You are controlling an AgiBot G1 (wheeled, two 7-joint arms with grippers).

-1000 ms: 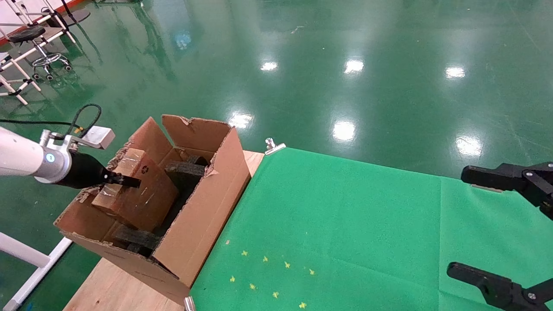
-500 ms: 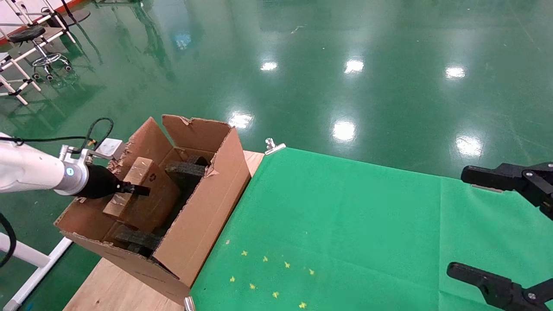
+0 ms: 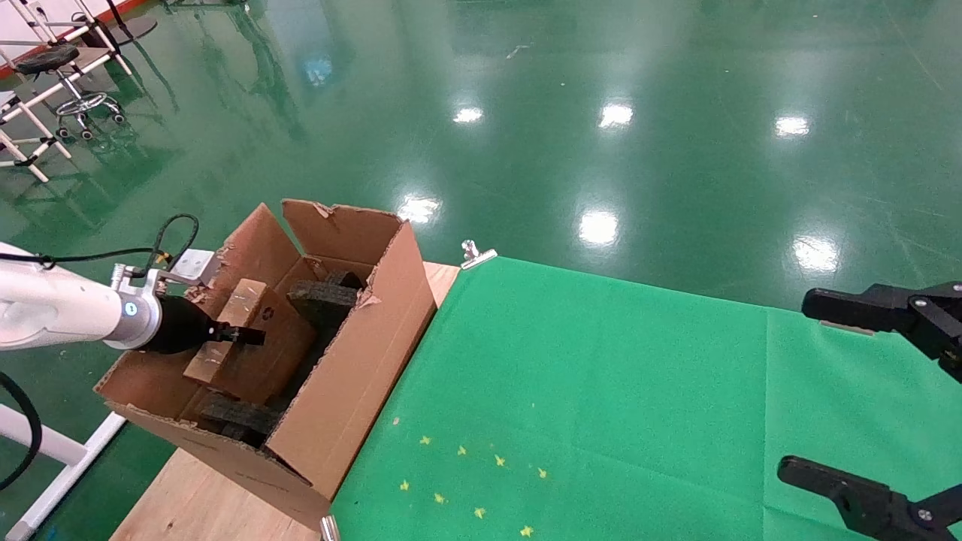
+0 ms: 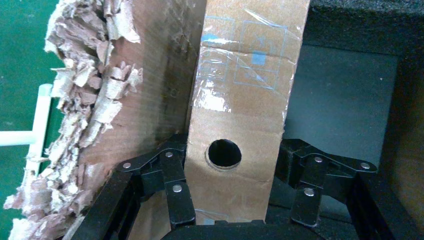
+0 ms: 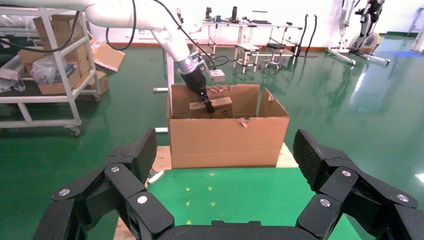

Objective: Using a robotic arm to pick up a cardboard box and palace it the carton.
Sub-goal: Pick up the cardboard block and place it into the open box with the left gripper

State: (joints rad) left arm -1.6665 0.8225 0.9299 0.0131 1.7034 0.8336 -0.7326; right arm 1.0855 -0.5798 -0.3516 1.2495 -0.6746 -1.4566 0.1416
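Descent is what I read since a second ago: the cardboard box point(image 3: 252, 342) sits lower inside the carton point(image 3: 353, 376) than it did, when it rode high near the carton's torn left flap, and over the last half second it has sunk only a little more. I take that to mean the placing is nearly done — the box is inside the carton's walls and close to seating, so release looks like the step that remains, though I cannot see whether its underside already rests on anything.

My left gripper point(image 4: 235, 205) on the robotic arm point(image 3: 68, 315) is clamped on the box: in the left wrist view a finger presses each side of the narrow face with the round hole, that face squarely between them. From the head view the gripper reaches in over the carton's left wall and holds the box's near end; the box tilts, running from the gripper toward the carton's middle, just beside the black foam blocks at its two ends.

My right gripper point(image 5: 235, 165) hangs parked well to the carton's right above the green cloth point(image 3: 601, 391), fingers spread wide, holding nothing.
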